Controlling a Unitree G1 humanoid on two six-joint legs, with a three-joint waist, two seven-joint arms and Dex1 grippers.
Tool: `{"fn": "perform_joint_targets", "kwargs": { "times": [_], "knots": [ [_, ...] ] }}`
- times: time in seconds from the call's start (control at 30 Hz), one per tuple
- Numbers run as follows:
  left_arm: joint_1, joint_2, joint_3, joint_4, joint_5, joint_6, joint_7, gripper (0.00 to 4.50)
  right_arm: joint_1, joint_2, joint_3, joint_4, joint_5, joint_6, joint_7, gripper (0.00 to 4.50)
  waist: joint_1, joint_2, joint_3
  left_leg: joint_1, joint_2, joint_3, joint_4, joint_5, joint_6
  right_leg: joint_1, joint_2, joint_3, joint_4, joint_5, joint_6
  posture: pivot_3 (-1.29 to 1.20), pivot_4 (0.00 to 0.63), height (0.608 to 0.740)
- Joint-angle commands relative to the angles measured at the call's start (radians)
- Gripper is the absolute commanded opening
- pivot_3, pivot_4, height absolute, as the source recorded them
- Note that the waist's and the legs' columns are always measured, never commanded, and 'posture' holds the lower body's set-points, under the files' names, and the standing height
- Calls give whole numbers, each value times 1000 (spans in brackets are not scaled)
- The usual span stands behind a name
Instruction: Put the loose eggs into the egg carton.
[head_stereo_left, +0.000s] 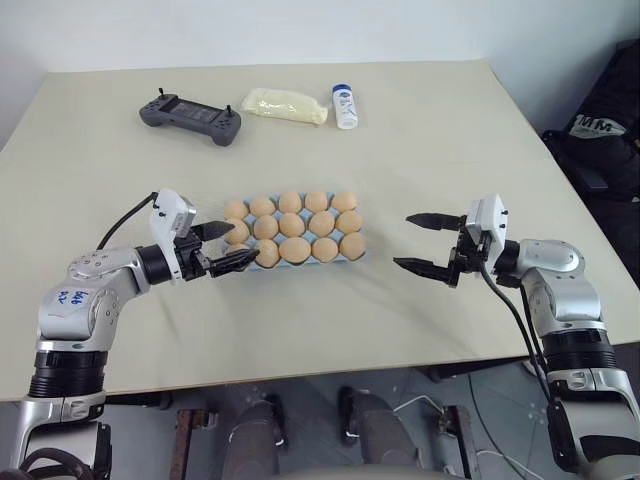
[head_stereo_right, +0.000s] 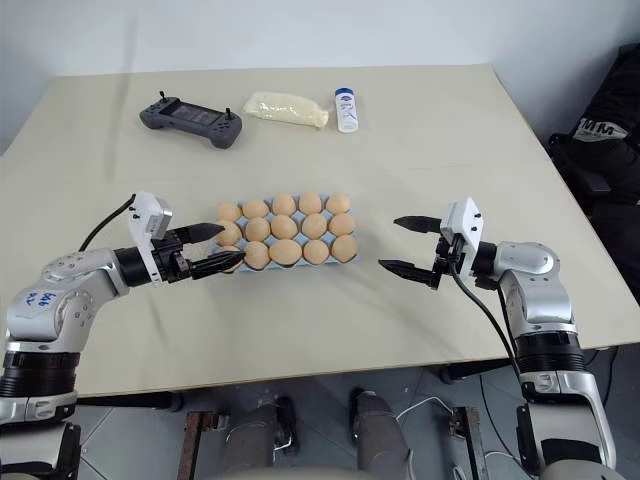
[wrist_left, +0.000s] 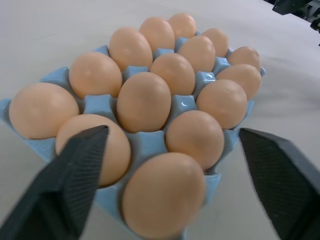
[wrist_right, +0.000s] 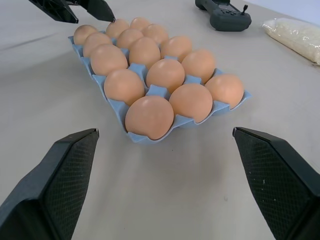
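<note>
The light blue egg carton (head_stereo_left: 268, 266) lies mid-table, and every egg (head_stereo_left: 291, 224) I see sits in one of its cups. My left gripper (head_stereo_left: 245, 240) is at the carton's left end, open. In the left wrist view its fingertips (wrist_left: 75, 170) stand wide on either side of the nearest corner eggs (wrist_left: 162, 200) without pressing them. My right gripper (head_stereo_left: 402, 240) hovers a short way off the carton's right end, open and empty. It points at the carton (wrist_right: 116, 107), with its fingers (wrist_right: 60, 180) spread wide.
At the far side of the table lie a grey controller (head_stereo_left: 190, 117), a pale yellow bag (head_stereo_left: 285, 105) and a white bottle with a blue cap (head_stereo_left: 345, 106). A black bag (head_stereo_left: 600, 140) sits off the table's right edge. The table's front edge runs close below both arms.
</note>
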Motion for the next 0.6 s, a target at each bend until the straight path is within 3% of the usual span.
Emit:
{"fn": "perform_joint_targets", "kwargs": {
  "times": [0.03, 0.13, 0.33, 0.6],
  "knots": [
    [-5, 26, 71, -61, -27, -4, 11, 4486, -6, -23, -35, -22, 17, -7, -1, 4500, 0, 0, 0, 0, 0, 0, 0, 0, 0, 0, 0, 0, 0, 0, 0, 0, 150, 740],
    [-3, 28, 133, -91, -76, 22, 17, 4486, -18, -23, -33, -8, 15, -11, 3, 4500, 0, 0, 0, 0, 0, 0, 0, 0, 0, 0, 0, 0, 0, 0, 0, 0, 150, 740],
    [59, 28, 205, -87, -79, -101, -45, 4486, -79, -7, -14, 54, 1, -34, 19, 4500, -1, 0, 0, 0, 1, 0, 0, 0, 0, 0, 0, 0, 0, 0, 0, 0, 150, 740],
    [117, 9, 235, -47, -82, -206, -91, 4486, -142, 16, 2, 139, -21, -75, 53, 4500, -2, 0, 0, 0, 1, 0, 0, 0, 0, 0, 0, 0, 0, 0, -1, 0, 150, 740]
  ]
}}
